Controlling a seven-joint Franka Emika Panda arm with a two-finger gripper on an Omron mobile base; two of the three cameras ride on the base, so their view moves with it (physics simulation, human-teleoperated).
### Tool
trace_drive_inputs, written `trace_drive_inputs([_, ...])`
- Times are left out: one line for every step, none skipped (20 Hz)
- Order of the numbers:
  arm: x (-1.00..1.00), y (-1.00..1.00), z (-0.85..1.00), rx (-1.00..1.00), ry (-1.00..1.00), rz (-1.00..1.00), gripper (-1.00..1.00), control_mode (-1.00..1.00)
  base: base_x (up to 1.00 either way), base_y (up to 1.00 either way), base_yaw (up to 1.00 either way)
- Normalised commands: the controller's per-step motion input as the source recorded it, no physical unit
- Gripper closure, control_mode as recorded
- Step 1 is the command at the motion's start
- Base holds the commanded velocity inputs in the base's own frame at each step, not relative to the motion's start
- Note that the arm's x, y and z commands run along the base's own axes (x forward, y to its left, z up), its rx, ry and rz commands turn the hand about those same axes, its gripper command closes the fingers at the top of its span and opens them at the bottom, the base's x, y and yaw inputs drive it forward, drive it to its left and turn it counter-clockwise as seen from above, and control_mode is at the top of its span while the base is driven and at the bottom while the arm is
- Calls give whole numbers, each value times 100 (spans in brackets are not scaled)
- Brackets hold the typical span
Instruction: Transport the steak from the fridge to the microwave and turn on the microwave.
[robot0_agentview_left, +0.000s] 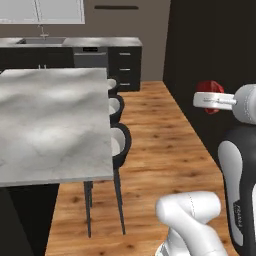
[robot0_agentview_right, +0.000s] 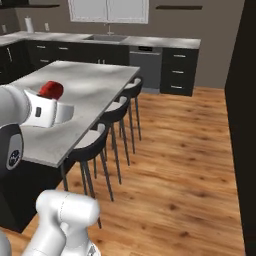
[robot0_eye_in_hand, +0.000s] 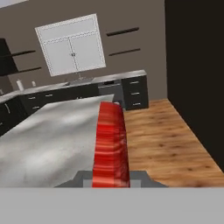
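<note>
**Steak carried edge-on through the kitchen, microwave yet to be reached**

The small flat oval red steak (robot0_eye_in_hand: 110, 146) is held clamped in the two-finger hand (robot0_eye_in_hand: 111, 177) of the white arm, the jaws being closed on the meat's lower part. In the hand view the steak is seen edge-on, standing upright between the fingertips, so that its thin side faces the camera; such a grip across the flat faces is judged to give the firmest hold on a thin piece. In the left base view the steak (robot0_agentview_left: 210, 93) is seen as a red patch beyond the white wrist, raised well above the wooden plank floor (robot0_agentview_left: 155, 150). In the right base view the steak (robot0_agentview_right: 51, 89) is seen in front of the grey marbled island desk (robot0_agentview_right: 85, 95), though it is not resting on it; it is carried in the air.

Black stools with pale seats (robot0_agentview_right: 112, 117) are lined along the desk's edge. Dark cabinets (robot0_agentview_right: 179, 70) and a window with white frames (robot0_agentview_right: 108, 10) are seen at the far wall.

The transport step is judged to be under way: the steak is out of the fridge and not yet set down. A raised, tucked carry is presumably kept so that the desk and stools are cleared while the base drives.
</note>
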Motion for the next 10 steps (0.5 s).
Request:
trace_drive_inputs([0,0,0,0,0,0,100,100,52,-27,-20])
trace_drive_inputs([0,0,0,0,0,0,100,100,60,-26,-12])
trace_drive_inputs([0,0,0,0,0,0,100,100,66,-25,-7])
trace_drive_inputs([0,0,0,0,0,0,100,100,71,-24,-2])
trace_drive_inputs([0,0,0,0,0,0,100,100,74,-22,0])
trace_drive_inputs([0,0,0,0,0,0,100,100,76,-21,0])
trace_drive_inputs([0,0,0,0,0,0,100,100,78,-21,0])
trace_drive_inputs([0,0,0,0,0,0,100,100,78,-21,0])
trace_drive_inputs([0,0,0,0,0,0,100,100,77,-24,0])
trace_drive_inputs([0,0,0,0,0,0,100,100,70,-28,0])
